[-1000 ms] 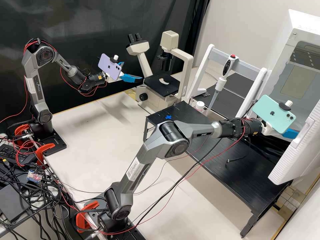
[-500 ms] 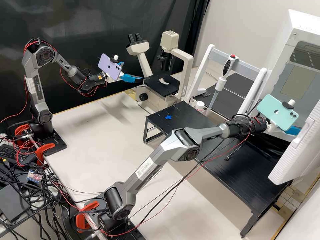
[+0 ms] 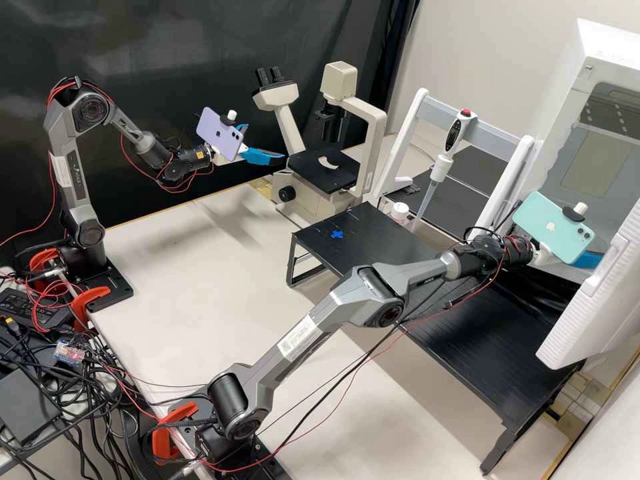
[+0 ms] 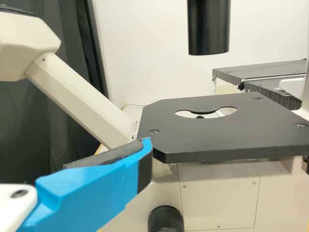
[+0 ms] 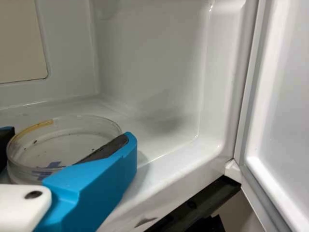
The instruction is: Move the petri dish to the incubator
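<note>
The right pincer is clamped on the petri dish, one finger at either side of its rim, inside the white incubator; whether the dish touches the incubator floor, I can't quite tell. A gap separates the fingers from the chamber's side wall, and the door stands open. At the far left, the left pincer is spread apart, near the microscope stage. A black platform stands on the pale table, with a pipette beyond it.
</note>
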Action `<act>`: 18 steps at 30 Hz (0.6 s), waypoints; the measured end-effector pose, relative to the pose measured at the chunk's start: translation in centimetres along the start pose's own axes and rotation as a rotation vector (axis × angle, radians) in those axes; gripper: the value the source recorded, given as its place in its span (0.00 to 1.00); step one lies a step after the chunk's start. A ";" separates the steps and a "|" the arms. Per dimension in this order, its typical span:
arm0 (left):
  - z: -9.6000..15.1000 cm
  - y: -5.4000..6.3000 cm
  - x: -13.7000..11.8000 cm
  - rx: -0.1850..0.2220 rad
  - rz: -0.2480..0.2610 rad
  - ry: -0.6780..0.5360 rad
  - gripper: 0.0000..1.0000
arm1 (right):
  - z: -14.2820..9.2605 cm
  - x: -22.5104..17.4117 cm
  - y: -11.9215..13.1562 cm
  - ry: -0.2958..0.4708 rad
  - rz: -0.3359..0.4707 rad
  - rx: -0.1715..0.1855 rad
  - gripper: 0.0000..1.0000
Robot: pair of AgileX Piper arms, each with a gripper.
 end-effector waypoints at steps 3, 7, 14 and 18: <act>0.0 0.0 0.0 0.000 0.000 0.000 1.00 | 0.1 0.0 -0.1 -0.002 -0.002 -0.005 1.00; 0.0 0.0 0.0 0.000 0.000 0.000 1.00 | 0.2 0.0 -0.1 -0.010 0.003 -0.013 1.00; 0.0 0.0 0.0 0.000 0.000 0.000 1.00 | 0.3 0.0 0.1 -0.029 0.015 -0.046 1.00; 0.0 0.0 0.0 0.000 0.000 0.000 1.00 | 0.5 0.0 0.0 -0.037 0.018 -0.053 1.00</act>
